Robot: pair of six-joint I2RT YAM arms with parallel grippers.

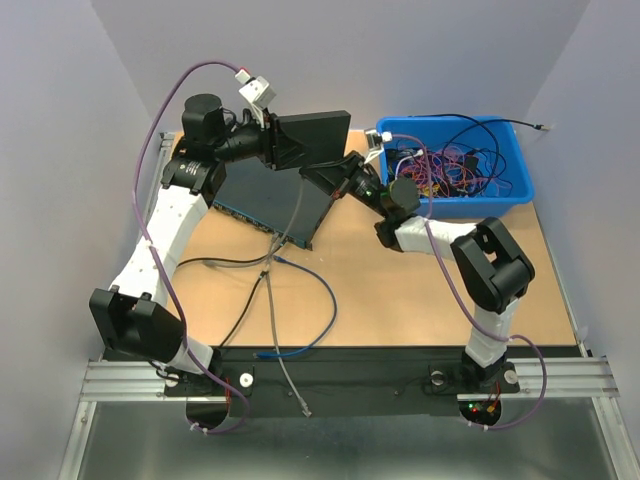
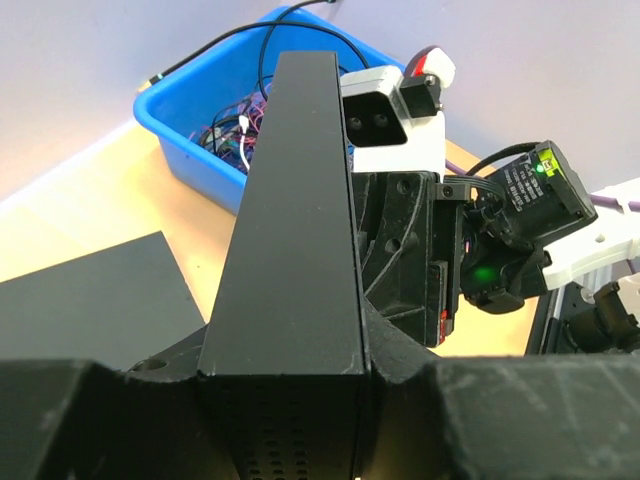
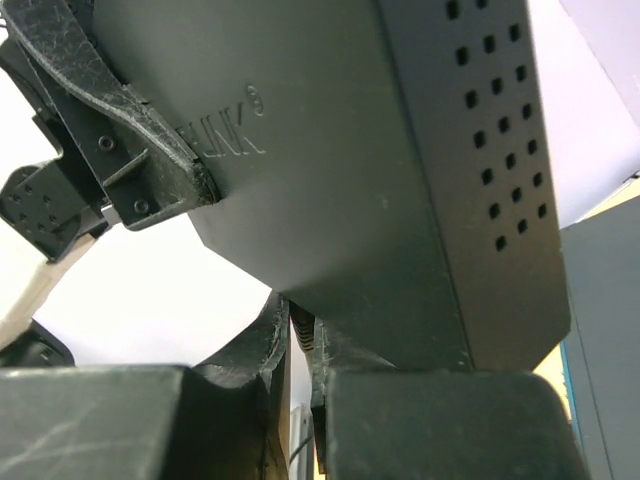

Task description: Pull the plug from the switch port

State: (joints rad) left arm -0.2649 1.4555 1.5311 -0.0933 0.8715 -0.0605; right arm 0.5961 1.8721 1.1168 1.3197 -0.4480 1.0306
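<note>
My left gripper (image 1: 283,140) is shut on a small black switch (image 1: 318,132) and holds it lifted above the table at the back centre. In the left wrist view the switch (image 2: 290,200) sits clamped between the fingers (image 2: 60,410). My right gripper (image 1: 322,178) reaches up under the switch from the right. In the right wrist view its jaws stand closed on the plug's thin cable, whose top end meets the underside of the switch (image 3: 400,180). The port itself is hidden.
A larger flat black box (image 1: 265,195) lies on the table under the left gripper. Grey (image 1: 280,350), blue (image 1: 325,300) and black (image 1: 235,265) cables trail to the near edge. A blue bin (image 1: 515,180) of tangled wires stands at the back right.
</note>
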